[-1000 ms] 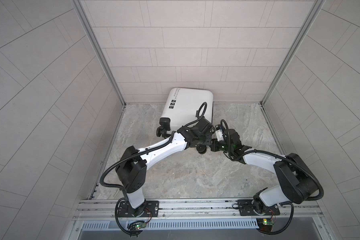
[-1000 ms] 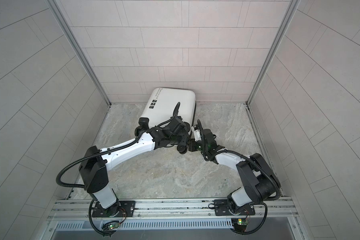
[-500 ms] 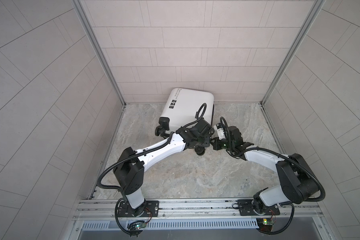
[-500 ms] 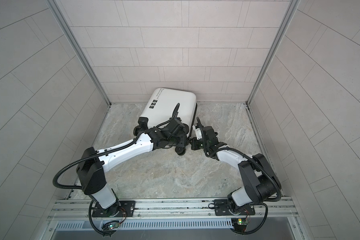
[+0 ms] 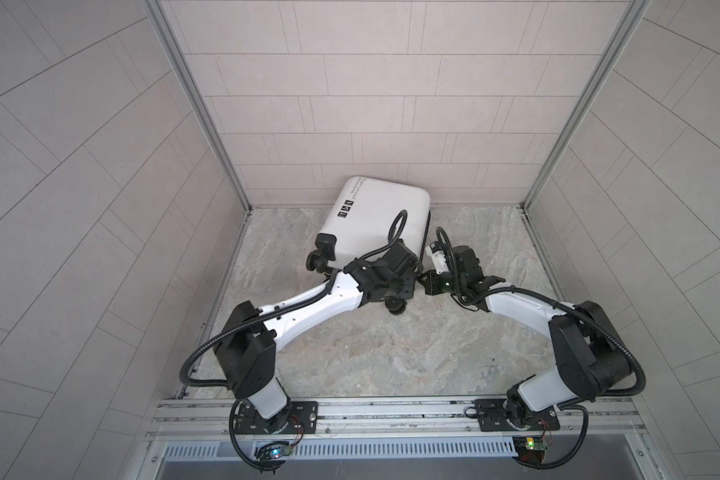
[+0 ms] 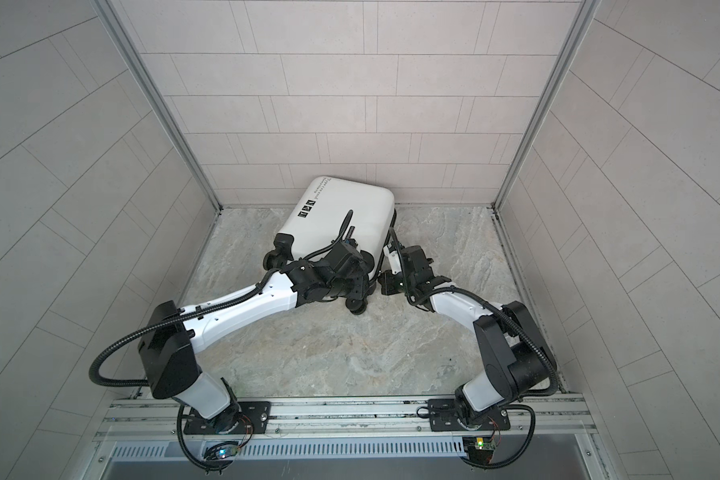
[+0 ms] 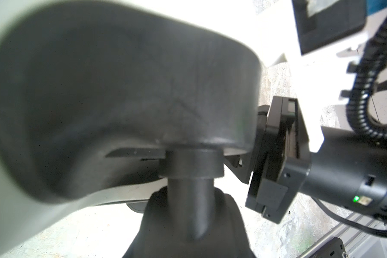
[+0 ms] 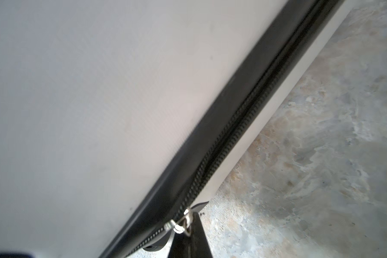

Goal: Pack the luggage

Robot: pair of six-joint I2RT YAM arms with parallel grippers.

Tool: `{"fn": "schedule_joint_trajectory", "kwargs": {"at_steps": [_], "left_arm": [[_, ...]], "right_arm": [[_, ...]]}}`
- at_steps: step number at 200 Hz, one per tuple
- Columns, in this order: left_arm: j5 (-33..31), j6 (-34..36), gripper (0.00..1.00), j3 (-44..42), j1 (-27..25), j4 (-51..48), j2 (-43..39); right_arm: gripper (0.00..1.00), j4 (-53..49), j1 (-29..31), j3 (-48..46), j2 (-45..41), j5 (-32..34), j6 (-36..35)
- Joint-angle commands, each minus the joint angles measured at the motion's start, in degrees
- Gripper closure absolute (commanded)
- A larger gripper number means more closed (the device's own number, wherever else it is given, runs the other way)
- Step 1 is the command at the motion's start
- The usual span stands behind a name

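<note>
Luggage (image 5: 375, 220), white and zipped along the side in view, lies on its broad side with both tools at one wheeled corner. The right tool (image 5: 425, 281) is clamped tight on the zipper slider's silver ring (image 8: 183, 221). Its fingertips show at the bottom of the wrist view. Beyond the slider, the black zipper band (image 8: 244, 125) runs away from the tool along the suitcase's edge, between the white shell and the tabletop (image 8: 322, 156).

The left tool (image 5: 398, 284) sits just beside the right one, over the same corner. I cannot tell how wide its jaws stand, because a blurred black wheel housing (image 7: 121, 89) and the stem under it fill its wrist view. A black wheel (image 5: 395, 309) shows just below this tool. A second wheel (image 5: 316, 262) sits at the next corner, on the side away from the right tool. Farther out, past small black square icons (image 5: 347, 209), the suitcase's far end lies close to the back wall (image 5: 371, 124).
</note>
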Motion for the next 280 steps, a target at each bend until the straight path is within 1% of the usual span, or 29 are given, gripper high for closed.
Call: {"fn": "schedule_joint_trajectory", "kwargs": {"at_steps": [1, 62, 160, 280], "left_arm": [[-3.06, -0.59, 1.00, 0.38, -0.10, -1.57, -7.75], [-3.88, -0.58, 1.00, -2.85, -0.04, -2.10, -11.18], [-5.20, -0.60, 1.00, -6.69, -0.02, -3.07, -15.47], [-5.20, -0.69, 1.00, -8.14, -0.02, -3.33, -17.70]], "right_arm": [[1.00, -3.31, -4.28, 0.47, 1.72, 11.50, 1.60], [1.00, -4.09, -4.79, 2.26, 2.69, 11.20, 1.71], [1.00, -6.04, -4.83, 3.71, 1.73, 11.54, 1.71], [1.00, -7.42, -4.92, 3.84, 1.02, 12.00, 1.09]]}}
